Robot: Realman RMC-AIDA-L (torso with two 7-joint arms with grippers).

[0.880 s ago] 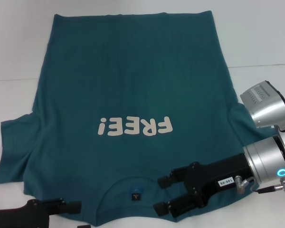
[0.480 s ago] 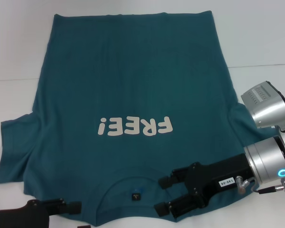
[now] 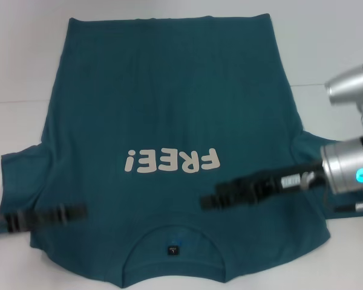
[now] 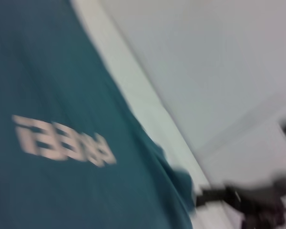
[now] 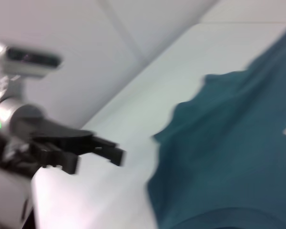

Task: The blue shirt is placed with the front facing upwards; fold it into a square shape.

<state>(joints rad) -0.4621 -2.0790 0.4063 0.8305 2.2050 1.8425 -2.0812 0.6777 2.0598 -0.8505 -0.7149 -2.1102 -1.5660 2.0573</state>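
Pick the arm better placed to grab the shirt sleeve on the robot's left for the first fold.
Left. The left gripper hangs right over the blue shirt beside that sleeve; the right gripper is just below the lettering.

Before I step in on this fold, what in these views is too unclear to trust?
- Left claw, head view: motion-smeared over the blue shirt; open or shut unreadable, and whether it touches cloth.
- Right claw, head view: streaked the same way below the lettering.
- Neck label: too small to read.
- Both wrist views: blurred, showing shirt edges.
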